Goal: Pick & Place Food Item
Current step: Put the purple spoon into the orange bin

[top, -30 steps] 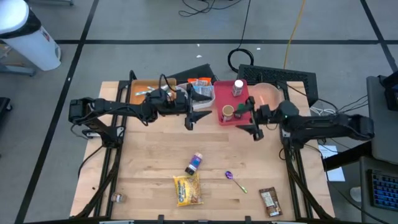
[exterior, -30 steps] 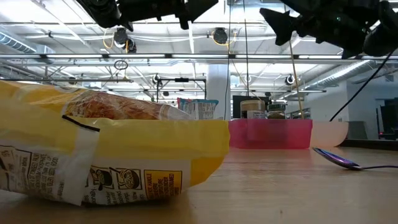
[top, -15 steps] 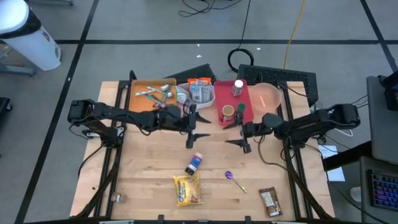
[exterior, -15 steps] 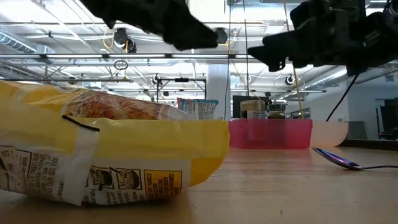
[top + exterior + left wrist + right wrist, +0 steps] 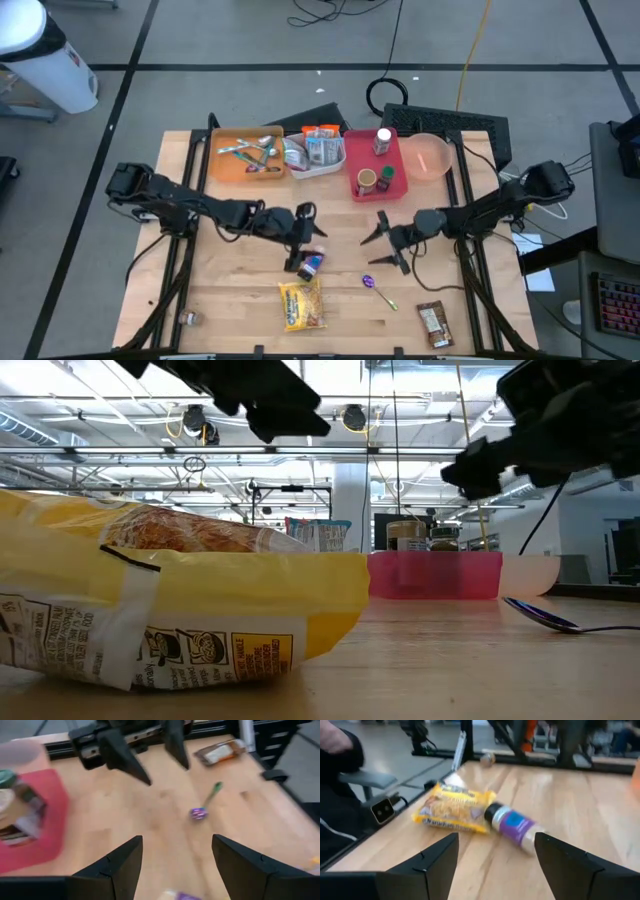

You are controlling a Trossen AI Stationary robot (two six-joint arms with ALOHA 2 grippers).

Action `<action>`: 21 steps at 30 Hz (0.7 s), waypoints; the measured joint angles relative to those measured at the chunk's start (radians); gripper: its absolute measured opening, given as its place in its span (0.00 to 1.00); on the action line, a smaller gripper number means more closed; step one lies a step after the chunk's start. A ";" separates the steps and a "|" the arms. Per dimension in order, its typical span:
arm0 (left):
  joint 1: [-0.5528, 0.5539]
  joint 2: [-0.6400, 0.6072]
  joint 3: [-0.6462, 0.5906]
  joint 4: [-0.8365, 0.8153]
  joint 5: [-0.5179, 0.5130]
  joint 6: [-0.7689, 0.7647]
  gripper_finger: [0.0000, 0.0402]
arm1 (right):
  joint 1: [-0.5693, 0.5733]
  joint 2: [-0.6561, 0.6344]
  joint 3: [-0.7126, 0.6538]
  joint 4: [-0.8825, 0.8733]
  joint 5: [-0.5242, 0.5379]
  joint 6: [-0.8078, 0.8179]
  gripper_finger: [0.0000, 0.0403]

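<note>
- The small purple-labelled bottle (image 5: 312, 263) lies on its side on the wooden table (image 5: 230, 300), just below the left gripper (image 5: 303, 238) in the high view; the left wrist view catches only a sliver of it at its lower edge.
- The right wrist view shows the bottle (image 5: 514, 826) closer: dark cap, purple label, lying beside the yellow snack bag (image 5: 454, 807), its cap end right up against it.
- The left gripper hangs over the bottle with its fingers (image 5: 117, 865) spread, holding nothing.
- The right gripper (image 5: 384, 243) is beside the bottle, across from the left one, fingers (image 5: 430, 865) likewise spread and empty.
- A purple spoon (image 5: 378, 290) lies near the right gripper; the left wrist view shows its green handle (image 5: 205, 804).
- A brown snack bar (image 5: 433, 323) lies farther out, near the table's corner.
- The low view is filled by the yellow bag (image 5: 170, 600), hiding the bottle; both grippers show only as dark shapes above.
- A red tray (image 5: 362, 160), an orange tray (image 5: 228, 165) and a white tray (image 5: 318, 152) line the far edge.
</note>
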 joint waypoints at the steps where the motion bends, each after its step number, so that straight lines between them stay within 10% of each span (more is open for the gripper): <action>1: -0.016 0.000 0.000 0.002 0.000 -0.011 0.60 | 0.036 0.000 0.000 -0.017 0.046 0.018 0.63; 8: -0.124 0.000 0.000 0.016 0.000 -0.081 0.60 | 0.203 0.000 0.000 -0.090 0.318 0.113 0.62; 21: -0.272 0.000 0.000 0.054 0.001 -0.136 0.61 | 0.200 0.094 0.001 -0.126 0.319 0.487 0.62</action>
